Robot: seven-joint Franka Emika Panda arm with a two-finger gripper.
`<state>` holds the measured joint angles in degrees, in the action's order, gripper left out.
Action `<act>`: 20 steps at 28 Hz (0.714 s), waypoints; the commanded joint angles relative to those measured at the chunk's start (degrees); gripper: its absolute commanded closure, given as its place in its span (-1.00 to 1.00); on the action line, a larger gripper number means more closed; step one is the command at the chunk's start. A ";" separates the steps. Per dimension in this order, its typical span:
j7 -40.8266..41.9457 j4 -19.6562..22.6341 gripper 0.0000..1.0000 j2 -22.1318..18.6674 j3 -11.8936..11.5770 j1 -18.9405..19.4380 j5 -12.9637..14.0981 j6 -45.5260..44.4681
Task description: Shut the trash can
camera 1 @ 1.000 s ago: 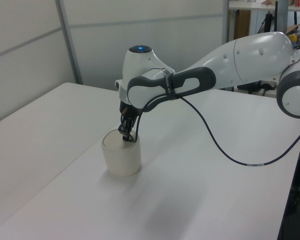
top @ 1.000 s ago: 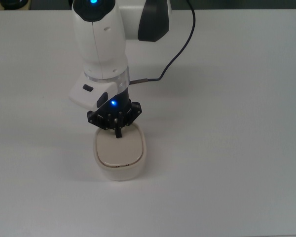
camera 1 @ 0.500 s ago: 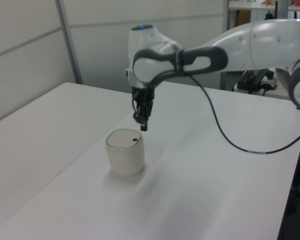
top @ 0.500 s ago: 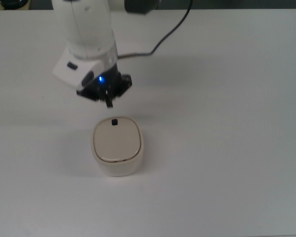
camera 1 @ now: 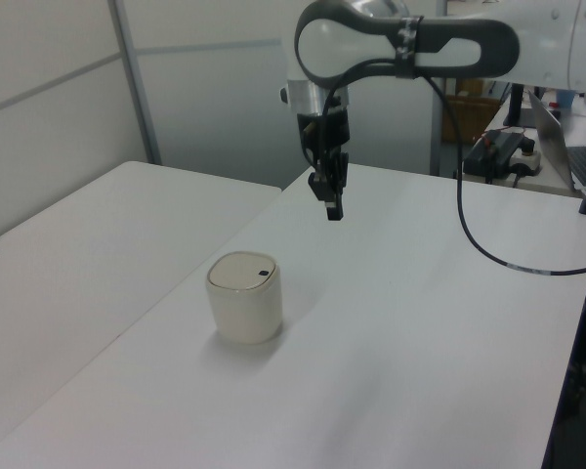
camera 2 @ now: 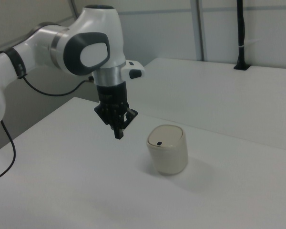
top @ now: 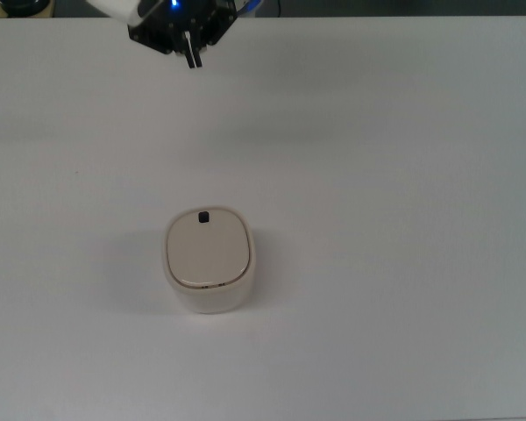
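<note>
The trash can [top: 209,259] stands upright on the white bench [top: 403,219], well below and apart from the gripper [top: 193,60]. Its flat lid [top: 207,249] sits shut and flush, so its contents are hidden. A small black tab [top: 203,216] lies at the lid edge nearest the gripper. The gripper hangs in the air, fingers slightly apart, holding nothing.

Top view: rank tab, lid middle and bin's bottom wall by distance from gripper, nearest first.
1. Tiny black tab, at the lid's top edge.
2. Flat cream lid, its middle, below the tab.
3. Rounded cream plastic trash can, lower wall, farthest from the gripper.
</note>
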<state>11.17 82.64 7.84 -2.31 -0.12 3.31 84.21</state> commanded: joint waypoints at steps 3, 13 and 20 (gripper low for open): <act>-8.35 1.91 0.43 -2.04 0.02 0.12 -4.37 -0.71; -8.44 1.82 -1.00 -1.33 0.37 0.47 -7.53 0.86; -8.35 1.82 -1.00 -1.33 0.29 0.39 -7.53 2.98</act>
<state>3.96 83.44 7.02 -2.13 -0.01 -3.25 85.11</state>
